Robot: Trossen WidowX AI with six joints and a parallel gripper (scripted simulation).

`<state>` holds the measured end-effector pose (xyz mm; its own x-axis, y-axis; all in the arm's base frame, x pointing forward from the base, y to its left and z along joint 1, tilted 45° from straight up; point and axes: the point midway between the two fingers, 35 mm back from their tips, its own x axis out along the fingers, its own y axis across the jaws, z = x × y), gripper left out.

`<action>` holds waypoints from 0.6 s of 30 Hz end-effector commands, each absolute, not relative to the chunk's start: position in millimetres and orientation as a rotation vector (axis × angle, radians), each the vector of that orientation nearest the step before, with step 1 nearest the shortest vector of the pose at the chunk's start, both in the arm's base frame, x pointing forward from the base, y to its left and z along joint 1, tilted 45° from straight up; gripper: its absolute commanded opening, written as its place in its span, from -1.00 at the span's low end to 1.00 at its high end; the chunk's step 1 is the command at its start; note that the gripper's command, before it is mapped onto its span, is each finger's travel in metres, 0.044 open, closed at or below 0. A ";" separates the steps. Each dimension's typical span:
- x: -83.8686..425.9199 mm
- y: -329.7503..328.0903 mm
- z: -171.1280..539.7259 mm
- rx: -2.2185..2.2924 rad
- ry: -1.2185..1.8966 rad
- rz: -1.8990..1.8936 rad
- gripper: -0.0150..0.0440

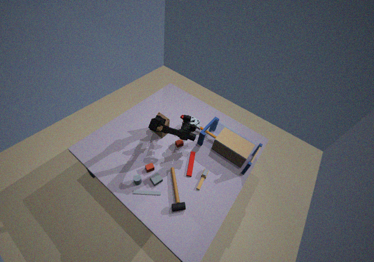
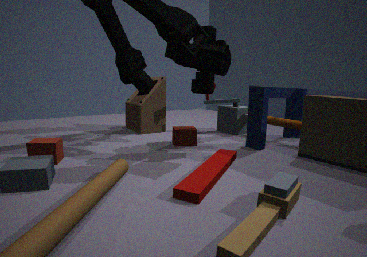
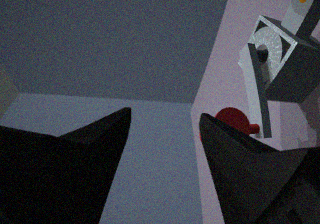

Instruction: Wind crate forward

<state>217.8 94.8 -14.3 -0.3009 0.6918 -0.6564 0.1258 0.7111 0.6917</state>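
Note:
The tan crate point(image 1: 234, 145) point(image 2: 335, 129) sits flat behind the blue front frame point(image 1: 208, 126) point(image 2: 256, 115). An orange strap point(image 1: 211, 134) point(image 2: 282, 122) runs from it through the frame to the grey winch point(image 1: 194, 121) point(image 2: 229, 119) point(image 3: 294, 71). The grey crank handle point(image 2: 221, 101) point(image 3: 259, 91) lies across the winch top. Its red knob point(image 1: 182, 116) point(image 2: 207, 96) point(image 3: 234, 120) stands at the far end. My gripper point(image 1: 186, 120) point(image 2: 203, 89) point(image 3: 166, 116) is half open just over the knob, which shows partly behind the right finger, outside the gap. I cannot tell whether they touch.
A red bar point(image 1: 190, 163) point(image 2: 206, 175), a hammer point(image 1: 175, 189) point(image 2: 65, 206), two red blocks point(image 1: 179, 142) point(image 2: 184, 135) point(image 1: 149, 166) point(image 2: 45, 148), a grey block point(image 1: 156, 179) point(image 2: 26, 172), a grey cylinder point(image 1: 137, 179) and a small wooden tool point(image 1: 201, 179) point(image 2: 260, 218) lie on the bench.

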 end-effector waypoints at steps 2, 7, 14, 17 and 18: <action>218.2 94.6 -14.5 0.642 1.817 0.642 0.32; 218.2 94.6 -14.5 0.642 1.817 0.642 0.32; 208.6 112.5 -29.0 0.382 1.993 0.592 0.77; 200.8 126.3 -39.5 0.129 2.099 0.535 1.00; 198.7 130.4 -42.7 0.041 2.123 0.513 1.00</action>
